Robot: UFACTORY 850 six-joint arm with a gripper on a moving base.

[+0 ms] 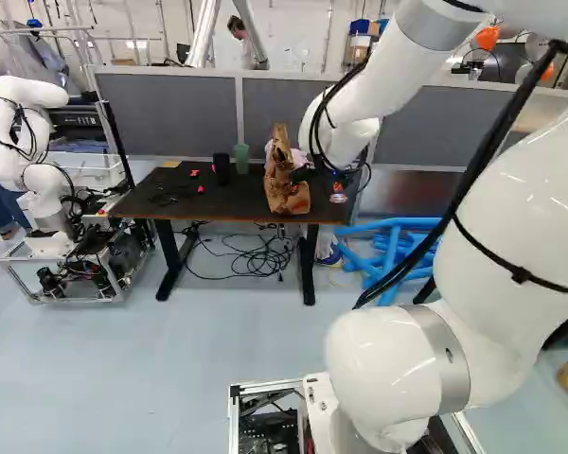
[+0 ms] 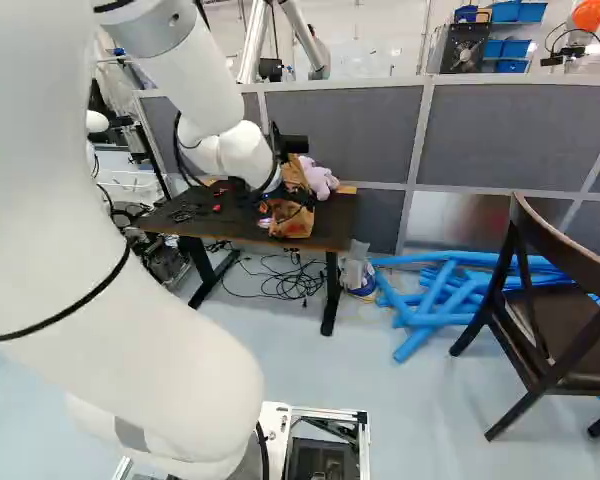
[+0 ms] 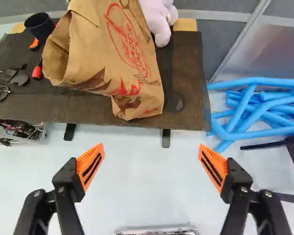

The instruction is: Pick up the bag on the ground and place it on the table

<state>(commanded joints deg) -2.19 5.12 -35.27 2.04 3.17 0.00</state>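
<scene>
Beside the brown paper bag, my gripper (image 1: 338,192) hangs at the table's front in the left base view. The bag (image 1: 286,182) (image 2: 294,212) (image 3: 108,51) with red print stands on the dark table (image 1: 137,200) (image 3: 183,73), close to its front edge. Seen from the wrist, the gripper (image 3: 151,147) is open, its orange-padded fingers wide apart with only floor visible between them. The bag is ahead of the fingertips, its lower end at the table's edge, touched by neither finger.
A purple plush toy (image 3: 157,19) sits behind the bag, a black cup (image 3: 39,25) beside it. Blue tubes (image 2: 430,300) lie on the floor right of the table, near a dark chair (image 2: 550,330). Another robot (image 1: 43,161) stands left. Cables (image 1: 256,257) lie under the table.
</scene>
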